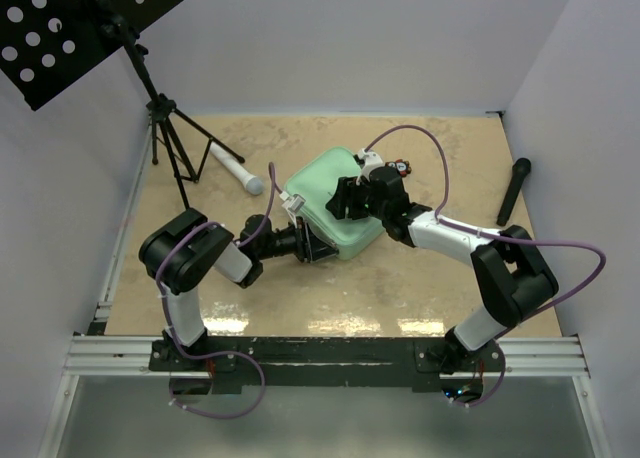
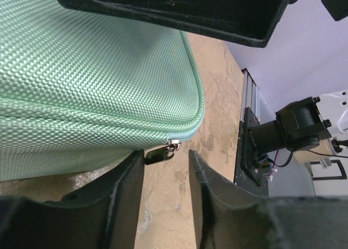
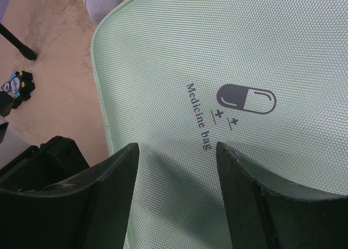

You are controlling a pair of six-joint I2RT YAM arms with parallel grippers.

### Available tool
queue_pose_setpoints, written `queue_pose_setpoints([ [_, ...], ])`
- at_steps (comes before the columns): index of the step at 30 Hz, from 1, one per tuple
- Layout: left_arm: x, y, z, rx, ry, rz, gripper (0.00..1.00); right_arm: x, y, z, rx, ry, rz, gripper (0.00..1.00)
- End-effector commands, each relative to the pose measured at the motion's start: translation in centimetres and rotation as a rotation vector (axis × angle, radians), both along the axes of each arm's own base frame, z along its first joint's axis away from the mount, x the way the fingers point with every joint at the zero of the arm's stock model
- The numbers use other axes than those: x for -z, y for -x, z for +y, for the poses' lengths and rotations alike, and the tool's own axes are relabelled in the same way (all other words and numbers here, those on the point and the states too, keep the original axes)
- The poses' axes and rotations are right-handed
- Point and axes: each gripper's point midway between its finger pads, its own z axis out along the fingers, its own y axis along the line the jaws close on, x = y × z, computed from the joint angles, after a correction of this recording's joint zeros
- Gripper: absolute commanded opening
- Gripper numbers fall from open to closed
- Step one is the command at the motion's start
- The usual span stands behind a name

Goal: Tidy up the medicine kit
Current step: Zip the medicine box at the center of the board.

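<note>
Mint-green medicine kit (image 1: 320,183) lies closed near the centre of the table (image 1: 420,288). Left gripper (image 2: 166,161) sits at its near corner, jaws partly open, zip pull (image 2: 162,153) between the tips, unclamped. Right gripper (image 3: 176,154) is over the lid, jaws wide, holding nothing.

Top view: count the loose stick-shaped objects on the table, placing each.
2. A white-and-grey cylinder lies left of the medicine kit, by the tripod; a black stick lies near the right wall. More may be hidden.
</note>
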Motion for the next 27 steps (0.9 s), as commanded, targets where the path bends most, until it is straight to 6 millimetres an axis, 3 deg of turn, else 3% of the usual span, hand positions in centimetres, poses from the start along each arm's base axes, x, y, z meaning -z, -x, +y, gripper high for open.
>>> queue_pose_setpoints([
  [1, -13.98, -1.71, 0.73, -0.1, 0.376, -0.57, 0.38, 2.78, 2.35, 0.25, -0.039, 0.031, 0.132, 0.63],
  [13, -14.58, -1.59, 0.36, -0.081, 0.392, -0.577, 0.19, 2.78, 2.37, 0.35, -0.042, 0.029, 0.132, 0.63],
  [18, -14.4, -1.44, 0.36, -0.075, 0.388, -0.575, 0.04, 2.77, 2.41, 0.32, -0.042, 0.03, 0.133, 0.63],
  [27, -14.05, -1.06, 0.6, -0.071, 0.378, -0.569, 0.0, 2.39, 2.36, 0.3, -0.038, 0.025, 0.127, 0.63],
])
